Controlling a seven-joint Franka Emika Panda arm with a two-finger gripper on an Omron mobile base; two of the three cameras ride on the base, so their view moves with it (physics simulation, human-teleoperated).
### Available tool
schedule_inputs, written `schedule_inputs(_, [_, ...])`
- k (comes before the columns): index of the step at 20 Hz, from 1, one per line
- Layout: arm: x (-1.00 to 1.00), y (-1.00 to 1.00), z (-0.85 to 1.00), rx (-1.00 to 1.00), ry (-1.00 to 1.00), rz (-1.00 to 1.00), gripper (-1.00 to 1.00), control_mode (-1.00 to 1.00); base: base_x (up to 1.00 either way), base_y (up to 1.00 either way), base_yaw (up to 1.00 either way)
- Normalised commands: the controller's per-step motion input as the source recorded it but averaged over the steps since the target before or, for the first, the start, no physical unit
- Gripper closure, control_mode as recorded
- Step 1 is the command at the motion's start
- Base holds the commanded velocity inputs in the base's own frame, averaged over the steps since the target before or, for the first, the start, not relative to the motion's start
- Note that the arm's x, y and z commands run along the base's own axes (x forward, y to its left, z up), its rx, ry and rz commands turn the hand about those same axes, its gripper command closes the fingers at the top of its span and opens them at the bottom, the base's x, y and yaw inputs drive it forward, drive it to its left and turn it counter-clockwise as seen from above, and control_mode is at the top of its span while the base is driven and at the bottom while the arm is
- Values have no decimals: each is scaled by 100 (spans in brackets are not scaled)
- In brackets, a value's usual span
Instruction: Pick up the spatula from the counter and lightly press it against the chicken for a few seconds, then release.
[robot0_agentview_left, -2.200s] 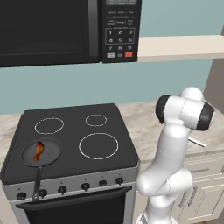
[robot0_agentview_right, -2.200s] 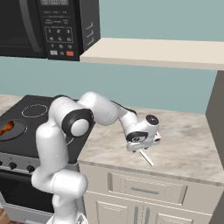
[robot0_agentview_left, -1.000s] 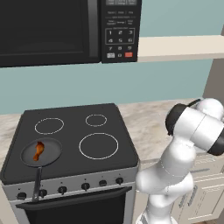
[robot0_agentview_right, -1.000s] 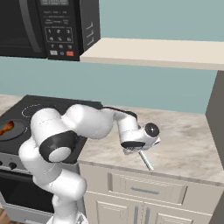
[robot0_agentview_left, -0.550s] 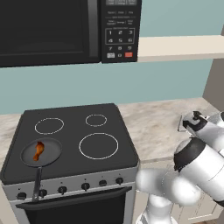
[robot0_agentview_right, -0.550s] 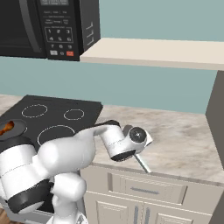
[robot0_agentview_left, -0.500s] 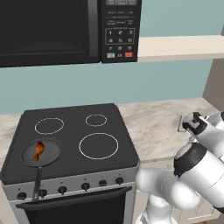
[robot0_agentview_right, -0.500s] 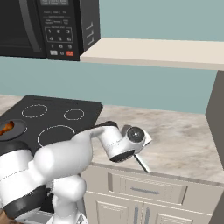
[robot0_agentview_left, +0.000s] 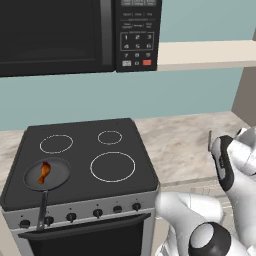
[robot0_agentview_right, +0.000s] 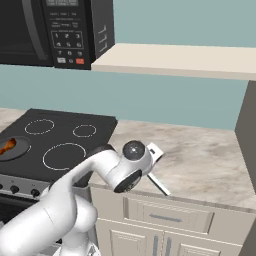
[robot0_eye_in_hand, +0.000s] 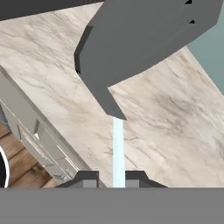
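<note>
Left base view: the small orange-brown piece of chicken (robot0_agentview_left: 44, 172) is sitting in a round dark frying pan (robot0_agentview_left: 59, 176) on the front-left burner of the black glass-top stove (robot0_agentview_left: 85, 145), with a black microwave (robot0_agentview_left: 55, 35) hanging above it. The white robot arm (robot0_agentview_left: 200, 220) is folded over at the lower right, above the beige marbled counter (robot0_agentview_left: 180, 145) to the right of the stove, so well away from the pan. Right base view: the grey flat-bladed spatula (robot0_agentview_right: 154, 151) is over that counter, right at the arm's wrist, with the blade hidden behind it and the thin shaft running down toward the counter's front edge; can't tell if it's actually off the surface. The chicken is way over at the left edge here. Hand view: the two-finger gripper (robot0_eye_in_hand: 114, 178) has its dark tips clamped on the spatula's pale blue handle, one tip on each side, and the big grey blade sticks out ahead over the marbled top, with cream cabinet drawers (robot0_eye_in_hand: 39, 140) off to the left.
</note>
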Motion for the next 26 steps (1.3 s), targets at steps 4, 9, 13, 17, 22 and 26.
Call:
schedule_inputs(4, [-46,2,57,-1,0,0,100,-100,0,0,0])
schedule_inputs(9, [-40,4,56,0,3,0,100,-100,0,0,0])
schedule_inputs(13, [-45,10,55,0,9,0,100,-100,0,0,0])
schedule_inputs(17, [-38,29,48,0,7,5,100,-100,0,0,0])
schedule_inputs(22, [-47,18,43,0,4,3,100,-100,0,0,0])
schedule_inputs(26, [-54,18,23,-2,0,2,100,-100,0,0,0])
